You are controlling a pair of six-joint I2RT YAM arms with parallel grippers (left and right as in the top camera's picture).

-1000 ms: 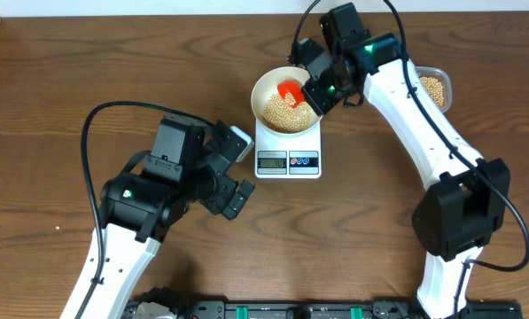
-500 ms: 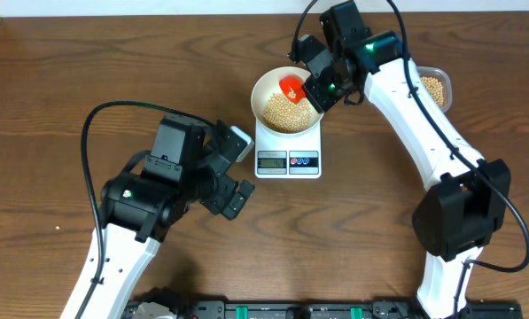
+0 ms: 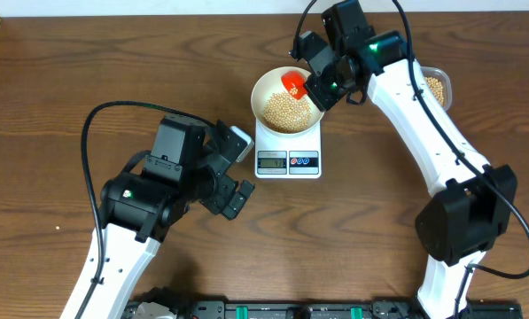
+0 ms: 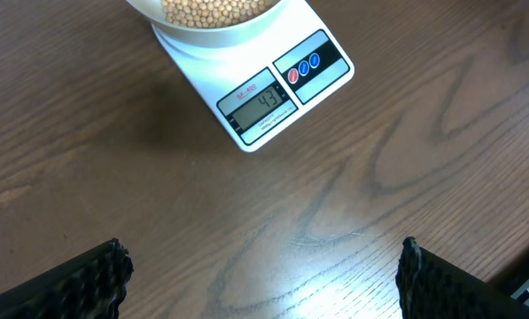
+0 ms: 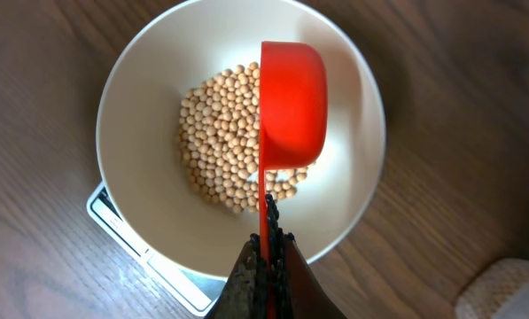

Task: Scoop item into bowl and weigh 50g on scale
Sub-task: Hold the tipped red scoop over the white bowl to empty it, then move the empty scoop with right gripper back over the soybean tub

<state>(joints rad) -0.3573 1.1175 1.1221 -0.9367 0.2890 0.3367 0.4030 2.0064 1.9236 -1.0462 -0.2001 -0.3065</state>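
**Desk** [image 3: 51,106]: dark brown wood, strong wavy grain, slight sheen. A pale strip ran along its far edge in the overhead view, and dark rig hardware lined the near edge.

**Scale** [image 3: 288,160]: white, rectangular, set near the middle of the far half of the desk. The grey display and the red and blue buttons faced the near edge. The left wrist view showed digits that read as 43.

**Bowl** [image 3: 256,97]: white, round, standing on the scale and covering most of its platform.

**Beans** [image 3: 282,111]: a tan heap in the bottom of the bowl.

**Scoop** [image 5: 292,106]: red, held over the bowl and tipped onto its side, with the beans beneath it.

**Right fingers** [image 5: 266,261]: closed tight on the scoop's thin handle, above the bowl's rim.

**Left fingers** [image 4: 91,279]: spread wide and holding nothing, above bare desk near the scale.

**Tub** [image 3: 436,87]: clear plastic, at the far right behind the right arm, with more beans inside.

**Cables** [image 3: 87,159]: black, looping over the desk from each arm.
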